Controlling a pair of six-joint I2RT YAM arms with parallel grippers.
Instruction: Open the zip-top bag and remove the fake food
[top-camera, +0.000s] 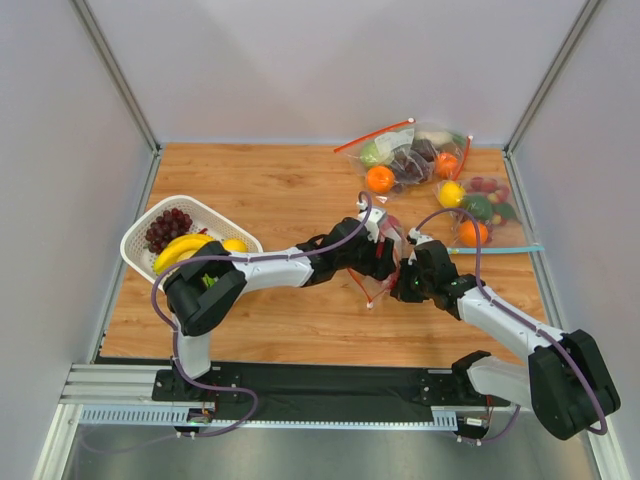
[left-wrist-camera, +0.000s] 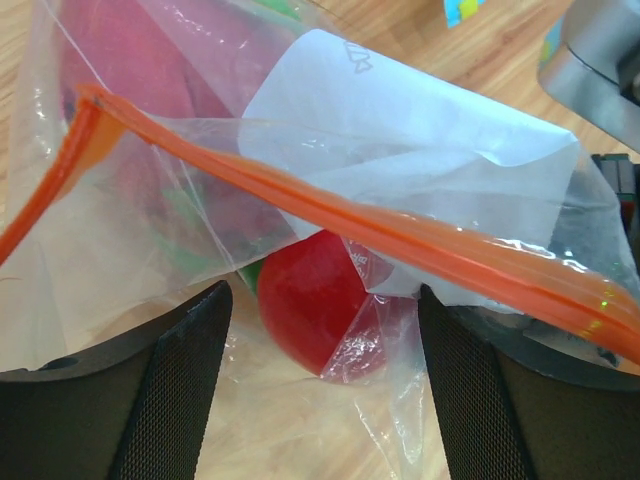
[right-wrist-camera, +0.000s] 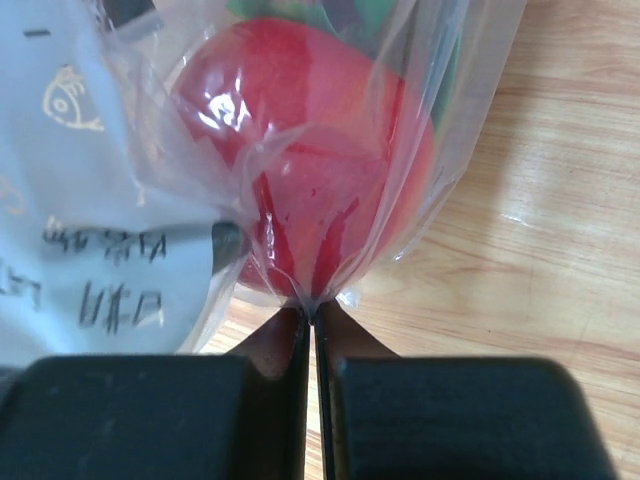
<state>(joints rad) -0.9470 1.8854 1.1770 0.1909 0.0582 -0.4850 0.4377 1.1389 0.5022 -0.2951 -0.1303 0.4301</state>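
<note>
Arms angled inward, grippers meeting tip to tip at the zip-top bag (left-wrist-camera: 430, 140).
The right gripper (right-wrist-camera: 312, 312) is pinched tight on a fold of bag film, with the red fruit (right-wrist-camera: 300, 150) just beyond its tips; only its own wrist view shows this. The left gripper (left-wrist-camera: 322, 295) is spread wide, the bag between its fingers and the orange zip strip (left-wrist-camera: 400, 240) slanting across them.

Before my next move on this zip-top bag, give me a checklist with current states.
1. Right tool pinching the clear crinkly zip-top bag: ok, jaws shut on film.
2. Left tool gripping it: not ok, fingers wide apart.
3. Red-orange zip strip parted: cannot tell.
4. Round red plastic fruit out: not ok, inside the bag.
</note>
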